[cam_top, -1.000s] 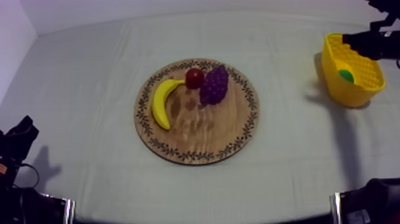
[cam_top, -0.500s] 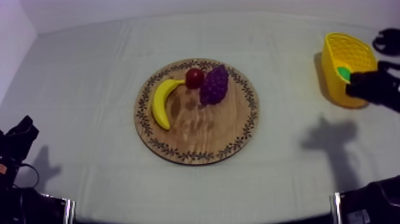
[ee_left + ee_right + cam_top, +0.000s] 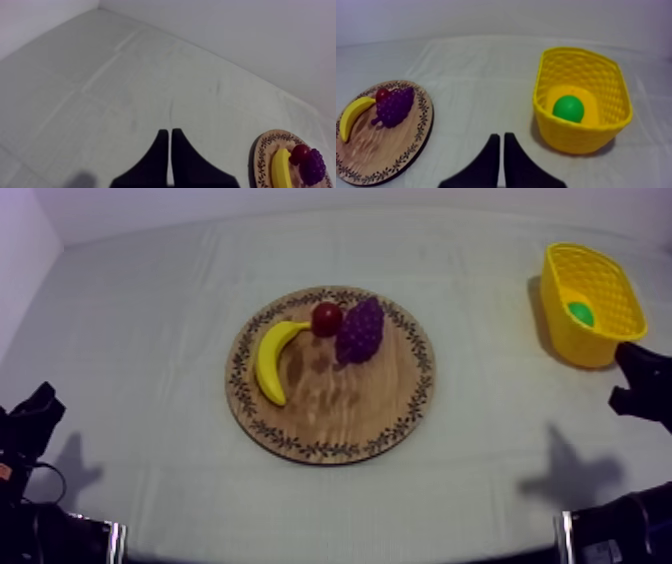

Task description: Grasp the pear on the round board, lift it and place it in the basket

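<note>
The pear [image 3: 568,108] lies inside the yellow basket [image 3: 576,140], showing as a green round top; from above the pear [image 3: 580,313] rests on the floor of the basket [image 3: 592,348] at the far right. My right gripper [image 3: 501,136] is shut on nothing and sits on the near side of the basket, apart from it. In the top view my right gripper [image 3: 640,383] is at the right edge below the basket. My left gripper [image 3: 167,131] is shut as a narrow wedge over bare cloth, and the left gripper [image 3: 35,413] rests low at the left.
The round wooden board [image 3: 340,413] lies mid-table with a banana [image 3: 270,358], a small red fruit [image 3: 326,318] and a bunch of grapes [image 3: 360,330] on it. The board [image 3: 381,150] is well left of the right gripper.
My right arm has drawn back from over the basket toward the near right edge of the table. The pear stays in the basket. The left arm has not moved.
</note>
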Controlling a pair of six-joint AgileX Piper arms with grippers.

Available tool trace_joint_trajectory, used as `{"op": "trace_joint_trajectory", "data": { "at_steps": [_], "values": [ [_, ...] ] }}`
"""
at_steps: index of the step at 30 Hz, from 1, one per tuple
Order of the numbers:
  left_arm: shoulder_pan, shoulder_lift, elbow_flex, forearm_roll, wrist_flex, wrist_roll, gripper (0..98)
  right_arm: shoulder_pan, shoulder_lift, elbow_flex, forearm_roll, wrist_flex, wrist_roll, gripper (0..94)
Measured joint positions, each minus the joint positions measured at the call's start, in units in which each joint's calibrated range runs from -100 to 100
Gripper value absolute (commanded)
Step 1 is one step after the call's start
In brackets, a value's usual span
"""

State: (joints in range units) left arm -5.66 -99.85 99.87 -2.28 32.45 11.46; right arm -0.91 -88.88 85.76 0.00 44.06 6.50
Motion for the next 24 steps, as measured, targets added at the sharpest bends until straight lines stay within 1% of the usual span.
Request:
{"op": "trace_joint_trajectory", "data": {
  "at_steps": [1,5,8,13,18,22,24],
  "values": [
    [0.0,0.0,0.0,0.0,0.0,0.0,0.1,0.2,-1.3,0.3,-0.4,-0.1,0.4,0.5],
    [0.0,0.0,0.0,0.0,0.0,0.0,0.1,0.7,-4.9,1.1,-0.5,0.3,1.9,0.5],
    [0.0,0.0,0.0,0.0,0.0,0.0,0.1,1.1,-6.2,1.8,0.0,0.4,2.5,0.5],
    [0.0,0.0,0.0,0.0,0.0,0.0,0.1,0.7,-6.7,4.2,1.8,1.5,2.7,0.5],
    [0.0,0.0,0.0,0.0,0.0,0.0,0.1,0.7,-6.7,5.2,1.9,1.6,3.3,0.5],
    [0.0,0.0,0.0,0.0,0.0,0.0,0.1,1.8,-6.7,6.1,0.0,1.6,7.0,0.5],
    [0.0,0.0,0.0,0.0,0.0,0.0,0.1,2.6,-6.7,6.8,0.0,1.7,8.6,0.5]
  ]
}}
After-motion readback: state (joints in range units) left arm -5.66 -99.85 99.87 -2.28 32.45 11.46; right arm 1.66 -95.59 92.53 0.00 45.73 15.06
